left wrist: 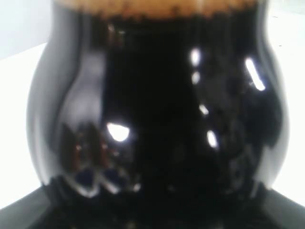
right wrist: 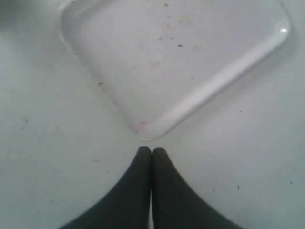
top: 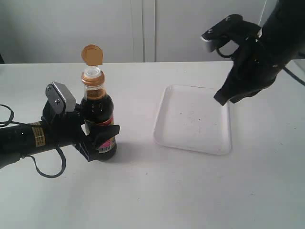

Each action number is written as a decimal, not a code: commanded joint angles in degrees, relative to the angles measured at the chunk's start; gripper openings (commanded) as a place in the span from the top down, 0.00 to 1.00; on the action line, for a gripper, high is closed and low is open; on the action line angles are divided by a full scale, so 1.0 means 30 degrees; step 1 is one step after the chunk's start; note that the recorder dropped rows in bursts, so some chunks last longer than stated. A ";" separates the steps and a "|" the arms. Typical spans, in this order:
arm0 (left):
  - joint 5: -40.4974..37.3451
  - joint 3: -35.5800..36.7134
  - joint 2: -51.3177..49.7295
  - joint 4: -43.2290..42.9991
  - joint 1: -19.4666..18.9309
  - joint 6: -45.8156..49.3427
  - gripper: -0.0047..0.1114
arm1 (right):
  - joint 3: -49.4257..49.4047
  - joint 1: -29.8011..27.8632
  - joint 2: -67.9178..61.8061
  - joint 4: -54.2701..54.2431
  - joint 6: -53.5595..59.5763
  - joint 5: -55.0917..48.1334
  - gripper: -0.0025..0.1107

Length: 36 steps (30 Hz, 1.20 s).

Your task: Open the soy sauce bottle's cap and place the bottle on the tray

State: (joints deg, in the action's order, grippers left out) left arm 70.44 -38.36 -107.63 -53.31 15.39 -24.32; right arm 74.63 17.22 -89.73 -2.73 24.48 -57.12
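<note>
The soy sauce bottle stands upright on the white table at the left, dark liquid up to its neck. Its copper-orange cap is flipped up on its hinge, baring the white spout. My left gripper is shut on the bottle's lower body; the dark glass fills the left wrist view and hides the fingers there. The white tray lies empty right of the bottle. My right gripper hangs shut above the tray's far right corner, fingertips pressed together over the bare table beside the tray's corner.
The right arm's black body rises over the table's back right. A black cable loops under the left arm on the table. A pale wall runs behind the table's back edge.
</note>
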 commanded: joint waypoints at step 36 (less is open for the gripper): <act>-0.0161 0.0113 0.0430 0.0730 0.0068 0.0026 0.96 | -0.8477 -0.6193 0.5775 -0.0143 -0.2305 1.5428 0.98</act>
State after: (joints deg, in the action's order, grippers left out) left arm 70.33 -38.26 -107.63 -51.76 15.39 -24.43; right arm 51.22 -1.02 -73.26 -2.92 18.00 -15.26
